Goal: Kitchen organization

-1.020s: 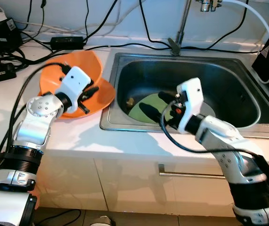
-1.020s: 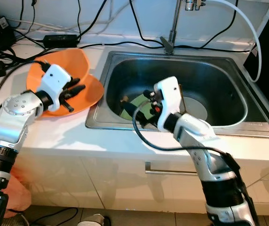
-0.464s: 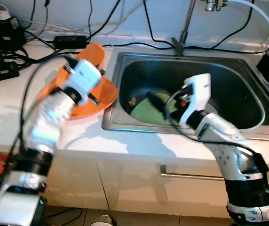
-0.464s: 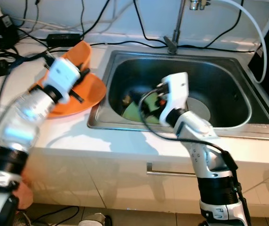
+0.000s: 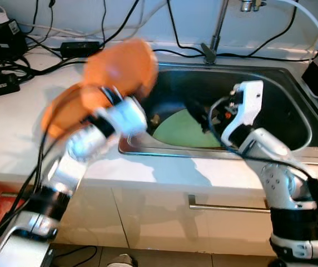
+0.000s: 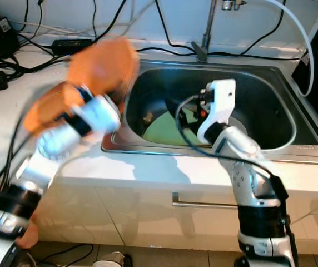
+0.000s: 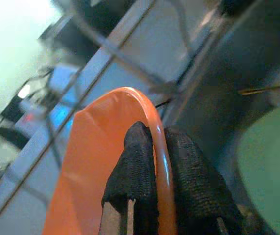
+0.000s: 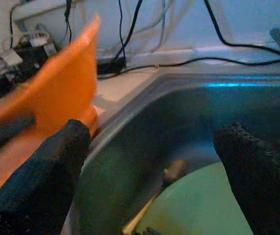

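While blurred, left gripper [image 7: 152, 161] pinches orange bowl [image 5: 120, 69] by its rim over counter at sink's left edge; right gripper [image 8: 150, 161] spread wide above green plate [image 5: 184, 130]. Risk: thin rim grip probably slips; bowl drops.

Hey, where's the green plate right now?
The green plate lies in the bottom of the sink, just below the right gripper.

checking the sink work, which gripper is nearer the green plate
Right. The right gripper hangs open just above the green plate inside the sink; the left gripper holds an orange bowl at the sink's left rim.
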Controlling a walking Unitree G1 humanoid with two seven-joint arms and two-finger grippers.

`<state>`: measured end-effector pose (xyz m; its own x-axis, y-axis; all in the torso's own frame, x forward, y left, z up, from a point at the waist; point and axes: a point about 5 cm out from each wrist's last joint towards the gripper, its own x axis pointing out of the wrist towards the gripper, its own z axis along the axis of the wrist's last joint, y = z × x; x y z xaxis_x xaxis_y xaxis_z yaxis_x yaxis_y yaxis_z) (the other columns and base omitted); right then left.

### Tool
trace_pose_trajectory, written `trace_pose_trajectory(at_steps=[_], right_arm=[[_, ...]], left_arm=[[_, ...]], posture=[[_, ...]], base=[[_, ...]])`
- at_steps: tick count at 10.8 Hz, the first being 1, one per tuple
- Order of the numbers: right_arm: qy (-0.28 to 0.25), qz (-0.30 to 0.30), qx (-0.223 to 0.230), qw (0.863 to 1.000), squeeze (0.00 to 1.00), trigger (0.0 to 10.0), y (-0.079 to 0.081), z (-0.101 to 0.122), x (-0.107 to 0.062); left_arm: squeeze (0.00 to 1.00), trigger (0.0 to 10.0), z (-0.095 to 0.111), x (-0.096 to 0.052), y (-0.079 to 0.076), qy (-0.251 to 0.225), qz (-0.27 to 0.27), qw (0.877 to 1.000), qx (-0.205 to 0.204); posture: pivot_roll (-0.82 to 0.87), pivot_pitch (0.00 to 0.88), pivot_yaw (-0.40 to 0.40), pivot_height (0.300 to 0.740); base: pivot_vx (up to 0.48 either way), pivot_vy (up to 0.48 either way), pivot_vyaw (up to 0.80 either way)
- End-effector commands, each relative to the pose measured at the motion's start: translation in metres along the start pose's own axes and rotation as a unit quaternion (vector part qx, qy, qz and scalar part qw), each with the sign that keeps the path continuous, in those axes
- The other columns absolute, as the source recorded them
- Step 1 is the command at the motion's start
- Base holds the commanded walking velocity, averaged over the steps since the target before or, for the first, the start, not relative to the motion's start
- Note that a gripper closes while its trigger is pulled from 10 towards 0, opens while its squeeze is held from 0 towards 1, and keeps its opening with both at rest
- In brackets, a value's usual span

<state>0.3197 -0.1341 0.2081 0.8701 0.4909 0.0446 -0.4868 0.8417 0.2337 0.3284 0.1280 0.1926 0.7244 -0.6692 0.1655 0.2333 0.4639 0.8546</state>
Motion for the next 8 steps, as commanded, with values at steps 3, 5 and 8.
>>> trace_pose_trajectory(at_steps=[3,5,8], right_arm=[[-0.065,0.025,0.053,0.996,0.0,10.0,0.004,0.019,-0.001],[-0.046,0.022,0.043,0.998,0.0,10.0,0.003,0.016,0.002],[-0.029,0.049,0.034,0.998,0.0,10.0,0.013,0.012,0.009]], left_arm=[[0.0,0.0,0.007,0.0,-0.005,-0.042,-0.016,0.998,0.051],[0.0,0.0,0.015,-0.001,-0.016,-0.074,-0.035,0.994,0.071],[0.0,0.0,0.024,0.001,-0.026,-0.112,-0.056,0.988,0.09]], posture=[[0.2,0.047,0.018,0.74],[0.2,0.051,0.011,0.74],[0.21,0.055,0.003,0.74]], base=[[0.0,0.0,0.0],[0.0,0.0,0.0],[0.0,0.0,0.0]])
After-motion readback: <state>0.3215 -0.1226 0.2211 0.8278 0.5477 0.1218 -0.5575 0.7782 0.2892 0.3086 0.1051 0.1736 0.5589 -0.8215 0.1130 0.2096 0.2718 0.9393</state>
